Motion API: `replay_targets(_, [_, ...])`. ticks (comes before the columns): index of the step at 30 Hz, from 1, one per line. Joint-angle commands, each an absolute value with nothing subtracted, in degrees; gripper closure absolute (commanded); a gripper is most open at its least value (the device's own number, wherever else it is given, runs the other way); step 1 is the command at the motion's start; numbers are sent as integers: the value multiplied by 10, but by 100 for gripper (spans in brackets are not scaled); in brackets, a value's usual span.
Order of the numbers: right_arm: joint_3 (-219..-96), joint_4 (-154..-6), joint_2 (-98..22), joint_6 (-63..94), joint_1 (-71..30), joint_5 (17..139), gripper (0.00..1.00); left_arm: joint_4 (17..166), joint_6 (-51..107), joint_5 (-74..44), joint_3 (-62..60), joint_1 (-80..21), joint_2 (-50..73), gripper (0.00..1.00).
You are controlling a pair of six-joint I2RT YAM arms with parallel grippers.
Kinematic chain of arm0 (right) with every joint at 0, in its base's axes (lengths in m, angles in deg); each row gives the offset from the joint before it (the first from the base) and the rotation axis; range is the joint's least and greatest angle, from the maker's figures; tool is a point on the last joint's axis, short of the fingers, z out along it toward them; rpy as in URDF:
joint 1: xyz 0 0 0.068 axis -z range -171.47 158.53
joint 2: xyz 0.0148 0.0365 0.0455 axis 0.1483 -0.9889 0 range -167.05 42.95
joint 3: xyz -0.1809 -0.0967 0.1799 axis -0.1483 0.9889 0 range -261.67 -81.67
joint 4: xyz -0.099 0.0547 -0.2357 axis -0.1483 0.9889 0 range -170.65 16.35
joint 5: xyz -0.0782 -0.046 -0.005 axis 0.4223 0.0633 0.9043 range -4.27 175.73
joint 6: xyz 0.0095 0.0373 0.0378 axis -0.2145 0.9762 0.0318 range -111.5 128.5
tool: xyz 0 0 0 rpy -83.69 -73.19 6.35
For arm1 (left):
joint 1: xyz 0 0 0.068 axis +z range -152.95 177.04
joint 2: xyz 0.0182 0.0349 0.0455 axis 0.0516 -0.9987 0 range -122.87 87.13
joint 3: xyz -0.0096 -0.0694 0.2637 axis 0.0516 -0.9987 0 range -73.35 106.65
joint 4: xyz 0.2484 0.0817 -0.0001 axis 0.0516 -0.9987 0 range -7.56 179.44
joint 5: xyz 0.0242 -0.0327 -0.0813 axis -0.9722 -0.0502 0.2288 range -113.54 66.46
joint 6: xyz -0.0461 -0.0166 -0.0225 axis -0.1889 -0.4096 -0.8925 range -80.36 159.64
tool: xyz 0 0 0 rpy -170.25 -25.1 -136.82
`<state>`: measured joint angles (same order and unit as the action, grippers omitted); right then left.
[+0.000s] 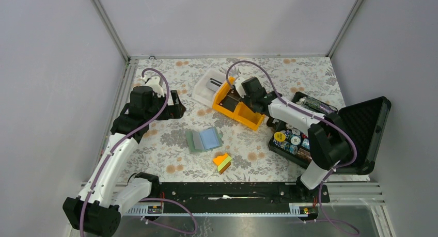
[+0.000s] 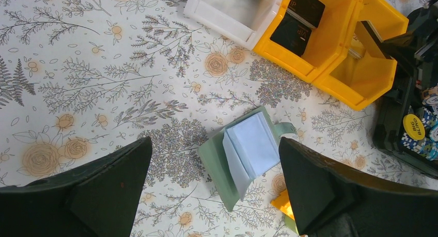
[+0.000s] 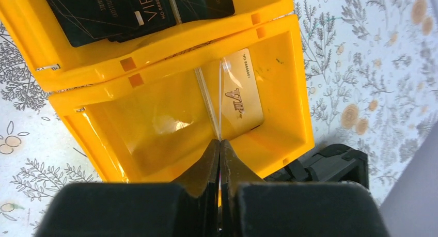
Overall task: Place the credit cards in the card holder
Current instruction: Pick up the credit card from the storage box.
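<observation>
While the left gripper hangs over the floral tablecloth with its fingers spread wide and nothing between them, we see the card holder lying open at its 4 o'clock, light-blue panel up. An orange-yellow-green wedge block sits near the holder's 5 o'clock. At the holder's 1 o'clock stands a yellow two-compartment bin. Black VIP cards lie in its 10 o'clock compartment. In the other compartment the right gripper presses its fingers together on the edge of a tan VIP card, which stands on edge. A black poker-chip case lies open at the bin's 4 o'clock.
</observation>
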<state>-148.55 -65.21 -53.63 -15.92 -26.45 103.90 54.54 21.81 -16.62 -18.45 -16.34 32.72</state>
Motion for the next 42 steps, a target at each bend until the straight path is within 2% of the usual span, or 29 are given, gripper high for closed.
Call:
replay_targets(1, [-1515, -604, -521, -119, -238, 944, 100, 571, 217, -158, -183, -160, 338, 1])
replay_targets(5, [-1517, -604, -507, -95, -230, 909, 100, 571, 217, -157, -183, -161, 336, 1])
replay_targets(14, [-1513, -625, -441, -35, -226, 925, 100, 576, 215, -143, -185, -161, 336, 1])
replay_targets(21, [-1473, -670, -349, 40, -226, 898, 100, 616, 209, -72, -197, -161, 360, 1])
replay_targets(31, [-1397, -820, -230, 224, -227, 617, 100, 849, 49, 115, -279, -194, 421, 5])
replay_targets(37, [-1363, -953, -223, 324, -257, 476, 100, 1010, -46, 143, -342, -240, 433, 5])
replay_targets(42, [-1343, -1070, -226, 390, -294, 396, 100, 1029, -56, 131, -359, -245, 451, 5])
